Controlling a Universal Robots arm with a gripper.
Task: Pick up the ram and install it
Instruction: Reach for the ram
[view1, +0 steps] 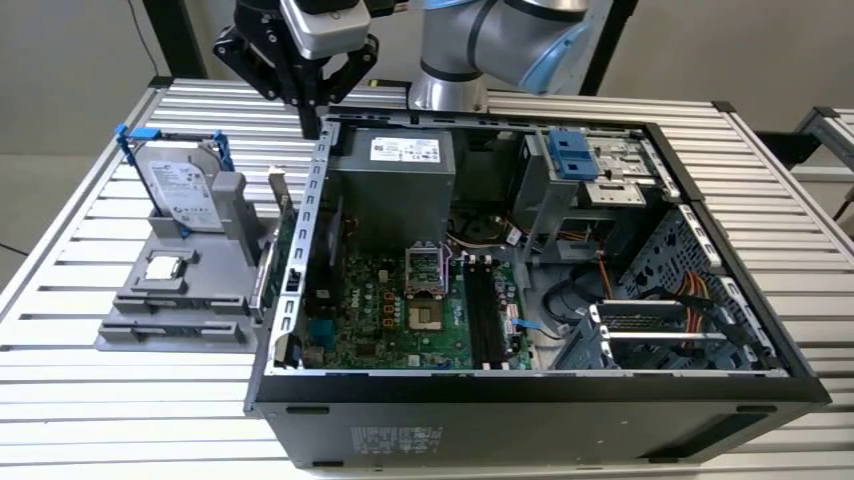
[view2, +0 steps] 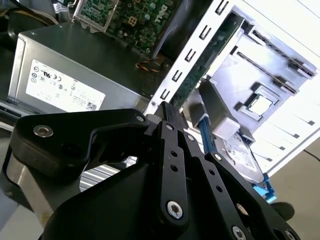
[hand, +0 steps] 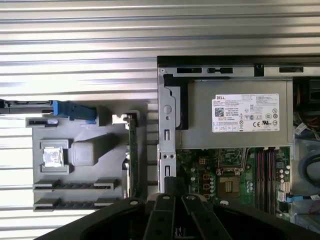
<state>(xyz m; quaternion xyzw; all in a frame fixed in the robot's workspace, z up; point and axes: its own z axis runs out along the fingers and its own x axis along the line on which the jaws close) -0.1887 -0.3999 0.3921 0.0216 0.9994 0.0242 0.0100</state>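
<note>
Ram: thin green board, upright.

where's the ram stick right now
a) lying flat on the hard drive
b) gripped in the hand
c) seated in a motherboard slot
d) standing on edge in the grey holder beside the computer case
d: in the first wrist view the ram stick stands on edge in the grey holder, just outside the computer case, and in the exterior view the hand is near the case's far corner, apart from the stick.
</note>
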